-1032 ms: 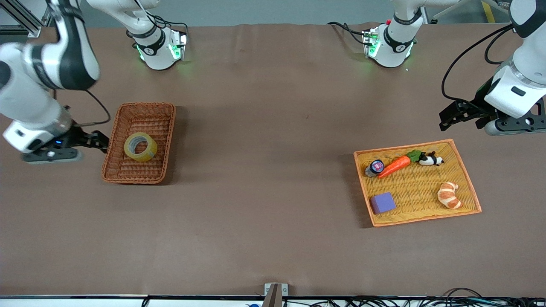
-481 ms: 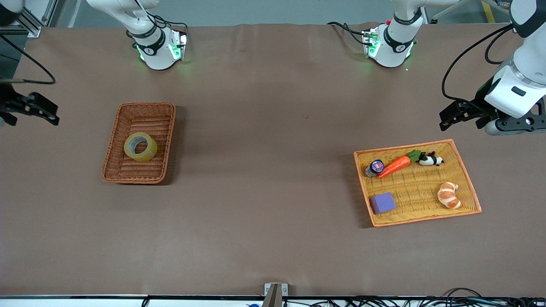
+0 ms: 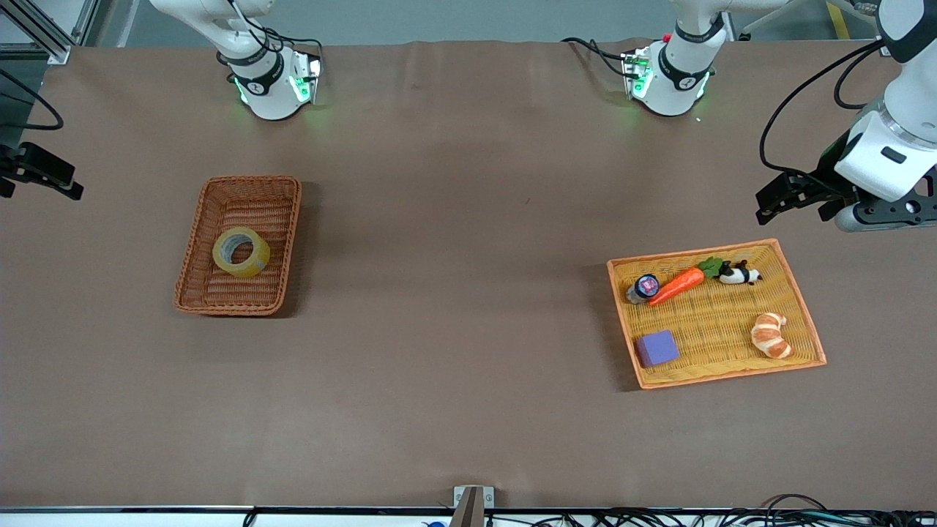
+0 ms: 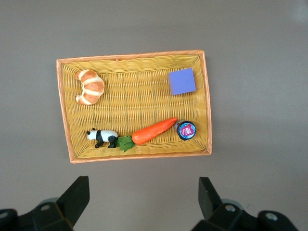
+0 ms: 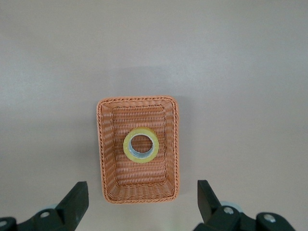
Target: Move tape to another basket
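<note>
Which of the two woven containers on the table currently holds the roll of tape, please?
The reddish-brown basket toward the right arm's end holds the tape, alone. The flatter yellow tray holds toys and food instead.

brown table (image 3: 468, 219), grey floor (image 3: 439, 18) above

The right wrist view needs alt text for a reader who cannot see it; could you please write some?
A roll of yellowish tape lies flat in a reddish-brown wicker basket on a brown table. The right pincer hangs open high above them, holding nothing.
</note>
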Robot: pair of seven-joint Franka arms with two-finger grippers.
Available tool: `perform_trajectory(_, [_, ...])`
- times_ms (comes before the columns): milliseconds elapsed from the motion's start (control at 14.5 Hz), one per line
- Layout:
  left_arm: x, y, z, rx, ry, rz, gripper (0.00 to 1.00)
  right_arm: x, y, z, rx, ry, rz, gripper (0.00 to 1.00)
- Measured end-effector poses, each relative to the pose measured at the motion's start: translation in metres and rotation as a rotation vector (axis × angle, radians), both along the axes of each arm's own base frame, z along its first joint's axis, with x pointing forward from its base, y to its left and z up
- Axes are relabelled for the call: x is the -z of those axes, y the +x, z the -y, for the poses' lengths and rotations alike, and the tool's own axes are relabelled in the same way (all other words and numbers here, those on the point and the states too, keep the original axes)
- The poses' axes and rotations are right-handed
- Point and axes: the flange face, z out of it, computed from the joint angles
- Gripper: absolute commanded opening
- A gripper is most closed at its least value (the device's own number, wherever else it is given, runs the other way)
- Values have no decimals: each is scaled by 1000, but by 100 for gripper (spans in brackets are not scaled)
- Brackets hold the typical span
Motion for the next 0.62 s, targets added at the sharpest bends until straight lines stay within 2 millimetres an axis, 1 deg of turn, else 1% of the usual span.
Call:
perform_trajectory(206, [-1, 0, 0, 0, 0, 2, 100, 2, 0, -7, 42, 1, -15, 100])
perform_trajectory(619, [-8, 0, 0, 0, -1, 7, 100, -1, 0, -7, 50, 1, -6, 100])
